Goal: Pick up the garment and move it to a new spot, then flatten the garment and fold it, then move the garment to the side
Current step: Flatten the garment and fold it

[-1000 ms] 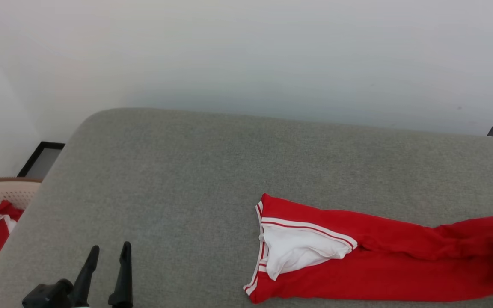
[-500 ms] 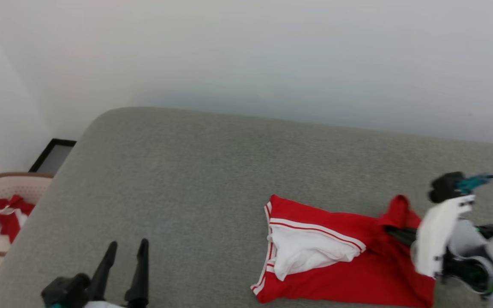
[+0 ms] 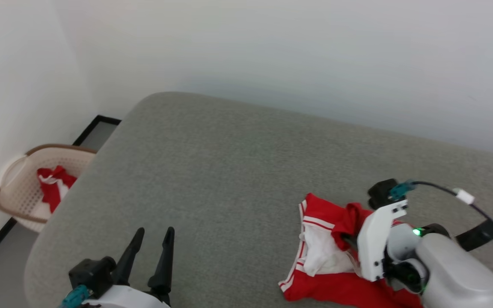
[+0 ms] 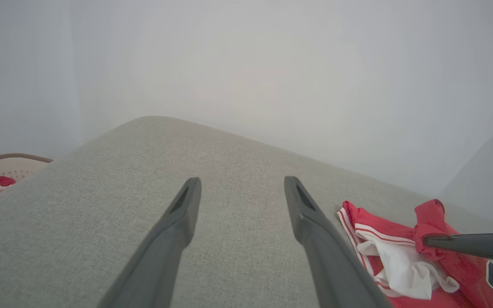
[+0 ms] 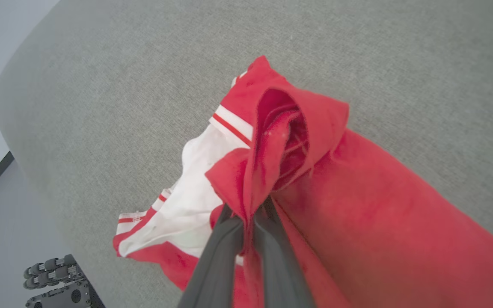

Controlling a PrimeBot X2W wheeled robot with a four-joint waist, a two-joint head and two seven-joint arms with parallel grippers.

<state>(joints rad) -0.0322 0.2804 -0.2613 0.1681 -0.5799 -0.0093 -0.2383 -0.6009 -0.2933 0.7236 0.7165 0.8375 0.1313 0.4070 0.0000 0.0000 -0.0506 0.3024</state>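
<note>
Well along imo: right gripper [image 5: 248,216] is pinched on a red fold of the garment [image 5: 357,192], laid flat and partly folded by the bed's [image 3: 229,162] near edge, left gripper [image 4: 240,188] wide and empty, so finishing the fold and moving aside are left to do.

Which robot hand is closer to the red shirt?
Right. The right gripper pinches a fold of the garment; the left gripper hangs open over the grey surface, apart from it.
</note>
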